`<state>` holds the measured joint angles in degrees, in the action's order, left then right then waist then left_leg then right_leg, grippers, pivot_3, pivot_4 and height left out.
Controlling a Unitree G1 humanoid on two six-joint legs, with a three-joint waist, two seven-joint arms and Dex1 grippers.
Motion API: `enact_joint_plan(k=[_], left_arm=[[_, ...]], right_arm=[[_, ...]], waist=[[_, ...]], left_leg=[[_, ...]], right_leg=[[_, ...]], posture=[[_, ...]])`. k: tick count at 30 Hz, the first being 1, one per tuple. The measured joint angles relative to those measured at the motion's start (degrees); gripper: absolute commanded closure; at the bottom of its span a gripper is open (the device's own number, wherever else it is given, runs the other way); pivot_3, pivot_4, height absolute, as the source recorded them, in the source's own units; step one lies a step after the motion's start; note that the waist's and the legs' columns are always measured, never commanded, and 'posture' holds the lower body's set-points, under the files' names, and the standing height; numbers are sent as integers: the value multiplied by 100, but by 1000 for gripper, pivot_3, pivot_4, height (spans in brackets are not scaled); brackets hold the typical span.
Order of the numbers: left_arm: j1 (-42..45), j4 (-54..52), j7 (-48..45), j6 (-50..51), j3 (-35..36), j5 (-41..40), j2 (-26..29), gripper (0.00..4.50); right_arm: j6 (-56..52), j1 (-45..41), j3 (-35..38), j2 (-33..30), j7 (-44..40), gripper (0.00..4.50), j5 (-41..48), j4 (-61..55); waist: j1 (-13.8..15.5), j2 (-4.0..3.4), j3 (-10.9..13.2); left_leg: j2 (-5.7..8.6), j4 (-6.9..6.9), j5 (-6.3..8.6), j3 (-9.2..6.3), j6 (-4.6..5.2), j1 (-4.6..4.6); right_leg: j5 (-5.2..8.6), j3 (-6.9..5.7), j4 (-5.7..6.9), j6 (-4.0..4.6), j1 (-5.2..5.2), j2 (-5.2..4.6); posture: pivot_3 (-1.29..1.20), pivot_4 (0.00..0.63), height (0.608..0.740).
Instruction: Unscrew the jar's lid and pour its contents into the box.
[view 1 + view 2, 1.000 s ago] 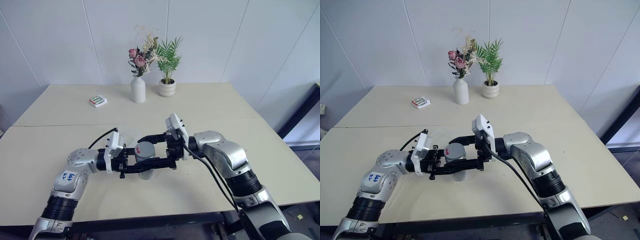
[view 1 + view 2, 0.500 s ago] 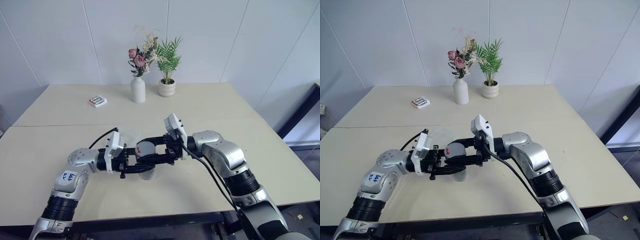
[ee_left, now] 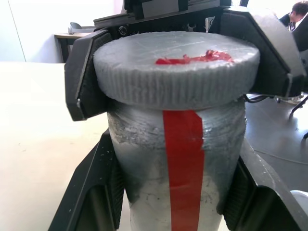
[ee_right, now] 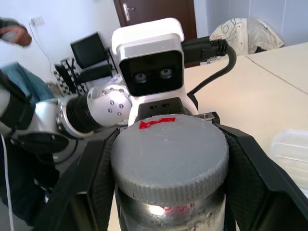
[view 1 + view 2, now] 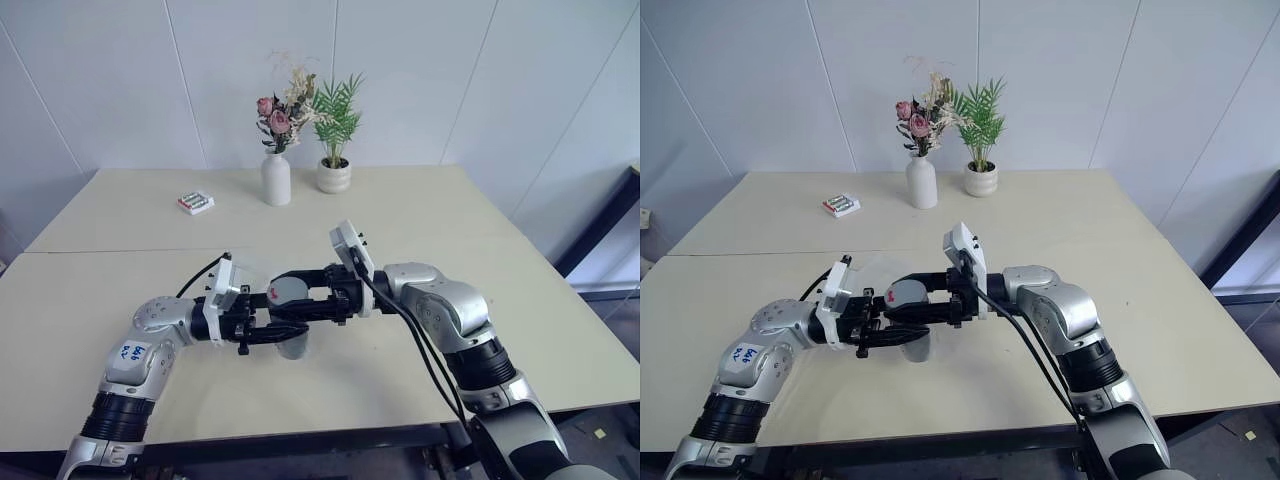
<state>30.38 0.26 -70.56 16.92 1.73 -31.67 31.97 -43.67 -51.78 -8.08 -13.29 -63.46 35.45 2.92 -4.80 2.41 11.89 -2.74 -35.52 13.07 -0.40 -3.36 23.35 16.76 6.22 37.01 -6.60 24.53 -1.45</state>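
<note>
R hand [image 5: 300, 296] on lid [image 5: 289, 291], L hand [image 5: 283, 331] round jar [image 3: 178, 173], lid on.

My head views: bright, even, diffuse light; soft faint shadow on table [image 5: 400, 210] beneath my arms. No glare. Straight wall seams bow near frame edges. My left wrist view: lid [image 3: 176, 62] sharp, background blurred, window area overexposed. My right wrist view: background soft.

Pale beige bench [image 5: 420, 210], seam running across its width. At the far edge, a white vase [image 5: 276, 180] of flowers just beside a small potted palm [image 5: 334, 175]; left of these, apart, a small white packet [image 5: 196, 202]. Nearer, a clear plastic box [image 5: 880, 270] lying flat.
</note>
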Motion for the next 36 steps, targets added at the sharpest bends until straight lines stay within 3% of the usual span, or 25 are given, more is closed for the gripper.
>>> enact_joint_plan(k=[9, 20, 28, 33, 36], left_arm=[[-257, -145, -15, -109, -235, 255, 151, 2396], [-256, -151, -6, -107, -233, 259, 168, 2396], [-357, -206, 194, -64, -19, 248, 220, 2396], [-406, -348, 337, 55, 56, 210, 239, 2396], [-481, -465, 447, 139, 175, 151, 259, 2396]], right_arm=[[-220, -323, 498, 19, 66, 1869, 522, -59], [730, -273, 411, -225, 72, 1869, -28, 15], [2001, 588, 1220, -1455, 594, 1869, -914, 1057], [2617, 1050, 1474, -1612, 820, 1869, -1230, 1817], [3313, 1196, 1780, -1611, 1389, 1869, -1507, 2743]], waist=[[1, -6, 3], [2, -6, 3], [70, -5, 3], [-36, -6, 3], [-17, -6, 3]], left_leg=[[0, 2, 0, 4, 0, -1], [0, 6, 1, 7, 1, -1], [1, 14, 2, 14, 4, 2], [1, 27, 2, 28, 4, -11], [1, 25, 1, 28, 4, -14]], right_leg=[[0, 1, -3, 1, 1, 1], [0, 4, -9, 0, 2, 0], [0, 9, -27, -1, 0, -1], [1, 25, -21, -3, 3, 2], [0, 26, -18, -3, 0, 2]], posture=[[0, 150, 740], [0, 150, 740], [0, 150, 740], [0, 150, 740], [0, 150, 740]])
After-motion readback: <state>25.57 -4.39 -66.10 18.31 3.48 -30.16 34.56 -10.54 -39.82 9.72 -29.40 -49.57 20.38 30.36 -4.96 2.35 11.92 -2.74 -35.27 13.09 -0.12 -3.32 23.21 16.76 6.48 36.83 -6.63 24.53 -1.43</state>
